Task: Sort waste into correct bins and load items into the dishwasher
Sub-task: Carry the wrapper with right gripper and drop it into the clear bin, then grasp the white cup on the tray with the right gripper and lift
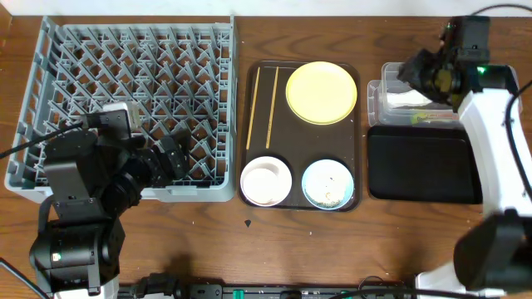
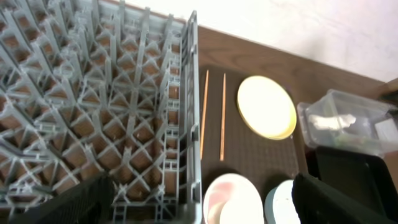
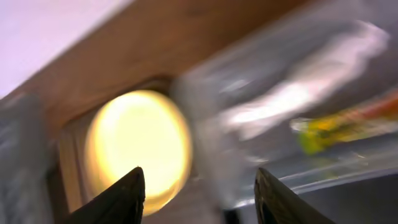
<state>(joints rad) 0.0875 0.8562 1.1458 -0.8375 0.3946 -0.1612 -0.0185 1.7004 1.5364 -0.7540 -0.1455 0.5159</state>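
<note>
Right wrist view is smeared, the clear tub (image 3: 298, 106) and yellow plate (image 3: 137, 146) barely readable; right pincer (image 3: 199, 196) gapes empty, left pincer (image 2: 208, 202) too.

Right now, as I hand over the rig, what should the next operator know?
Left gripper: fingers open, empty, over the dish rack's near right corner.
Right gripper: fingers open, empty, above the clear tub.
Done: wrapper and yellow-green packet lie in the tub.
Yellow plate, chopsticks, white bowl and light-blue bowl with crumbs sit on the brown tray.
Left: bin the crumbs, load the dishes; the rack holds none yet.
</note>
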